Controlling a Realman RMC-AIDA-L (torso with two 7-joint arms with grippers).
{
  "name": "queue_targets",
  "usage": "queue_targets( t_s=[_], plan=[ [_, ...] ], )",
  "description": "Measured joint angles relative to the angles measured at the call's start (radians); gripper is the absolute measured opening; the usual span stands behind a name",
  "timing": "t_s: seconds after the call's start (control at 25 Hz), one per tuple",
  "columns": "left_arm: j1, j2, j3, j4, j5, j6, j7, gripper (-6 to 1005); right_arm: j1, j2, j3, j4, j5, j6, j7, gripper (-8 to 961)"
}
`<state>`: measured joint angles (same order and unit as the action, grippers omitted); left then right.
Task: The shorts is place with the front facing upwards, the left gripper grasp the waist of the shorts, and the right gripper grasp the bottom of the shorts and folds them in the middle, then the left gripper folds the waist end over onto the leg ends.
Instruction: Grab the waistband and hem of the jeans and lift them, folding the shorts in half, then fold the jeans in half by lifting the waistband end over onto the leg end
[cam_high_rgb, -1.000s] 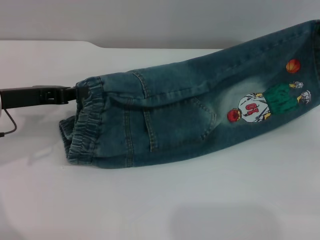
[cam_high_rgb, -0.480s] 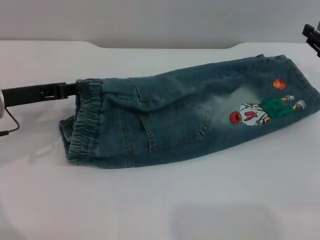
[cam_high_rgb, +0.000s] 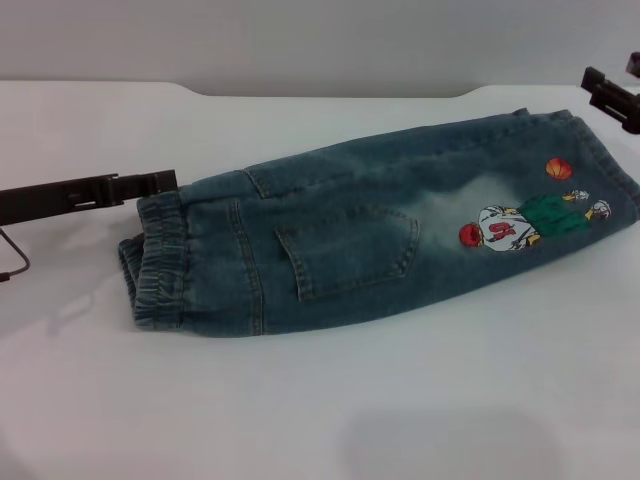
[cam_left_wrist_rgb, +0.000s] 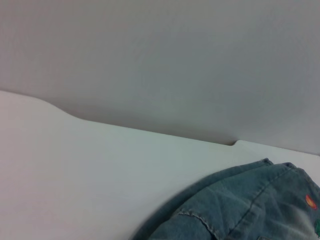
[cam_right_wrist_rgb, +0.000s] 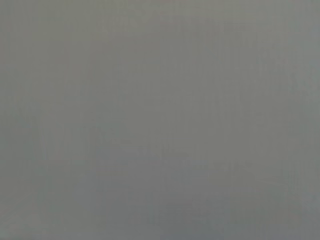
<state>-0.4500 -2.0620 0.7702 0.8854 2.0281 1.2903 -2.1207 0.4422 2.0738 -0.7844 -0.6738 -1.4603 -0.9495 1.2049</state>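
The shorts (cam_high_rgb: 350, 240) lie flat on the white table, folded lengthwise, with the patch pocket (cam_high_rgb: 350, 250) and the embroidered figure (cam_high_rgb: 520, 222) facing up. The puckered waist (cam_high_rgb: 160, 265) is at the left and the bottom hems (cam_high_rgb: 612, 165) are at the right. My left gripper (cam_high_rgb: 172, 181) hovers at the waist's far corner, open, with no cloth in it. My right gripper (cam_high_rgb: 600, 92) hovers open above and behind the leg ends, clear of them. The left wrist view shows part of the shorts (cam_left_wrist_rgb: 240, 210). The right wrist view shows only grey.
Bare white table (cam_high_rgb: 300, 400) lies in front of the shorts and to their left. The table's far edge (cam_high_rgb: 330, 95) meets a grey wall behind. A thin cable (cam_high_rgb: 12, 262) hangs under my left arm.
The waist has dropped out of my left gripper and now lies flat. My right gripper let go of the leg ends, which settled on the table, and it moved a little to the left.
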Motion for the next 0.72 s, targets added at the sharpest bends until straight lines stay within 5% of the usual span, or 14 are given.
queue_targets(
  t_s=[0.16, 0.44, 0.72],
  plan=[
    [-0.001, 0.003, 0.0, -0.002, -0.004, 0.009, 0.003, 649, -0.007, 0.001, -0.014, -0.007, 0.002, -0.019, -0.003, 674],
    [-0.015, 0.033, 0.0, 0.052, 0.013, 0.082, -0.027, 841, -0.023, 0.0, -0.03, -0.024, 0.002, -0.104, -0.017, 671],
    [-0.064, 0.072, -0.006, 0.148, 0.16, 0.145, -0.151, 824, -0.056, 0.002, -0.031, -0.02, 0.054, -0.211, -0.093, 669]
  ],
)
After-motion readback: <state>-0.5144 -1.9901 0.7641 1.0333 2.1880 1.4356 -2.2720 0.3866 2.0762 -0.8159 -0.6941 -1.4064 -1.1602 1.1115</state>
